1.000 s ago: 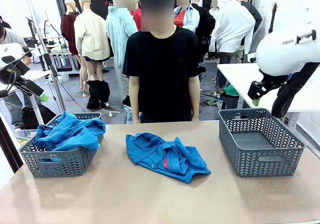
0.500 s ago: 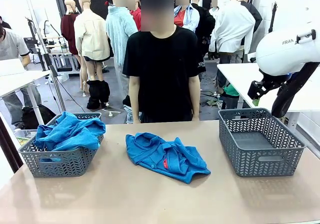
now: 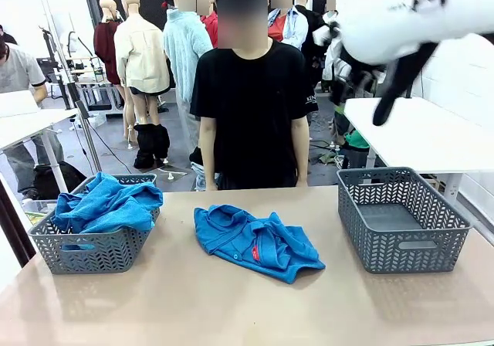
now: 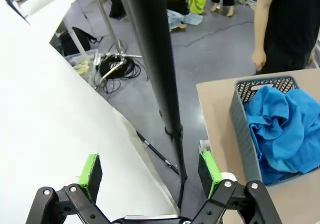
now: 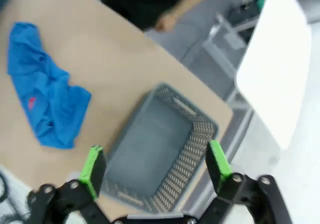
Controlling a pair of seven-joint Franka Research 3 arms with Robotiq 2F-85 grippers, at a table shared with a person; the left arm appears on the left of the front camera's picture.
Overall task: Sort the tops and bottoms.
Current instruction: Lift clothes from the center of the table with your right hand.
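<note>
Crumpled royal-blue top point(image 3: 257, 242) mid-table; turquoise tops point(image 3: 108, 204) heaped in left basket point(image 3: 89, 255).

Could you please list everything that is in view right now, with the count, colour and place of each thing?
Loose top: one, royal blue with a small red tag, crumpled at the middle of the table.
Heaped tops: several, turquoise to blue, piled in the left basket.
Left basket: one, grey, on the table's left end.
Right basket: one, grey, nothing in it, on the table's right end.
Table: one, tan.
Person: one, black shirt, standing at the far side, arms down.
Left gripper: one, black with green pads, jaws open, off the table's left edge.
Right gripper: one, same colours, jaws open, high above the right basket.
</note>
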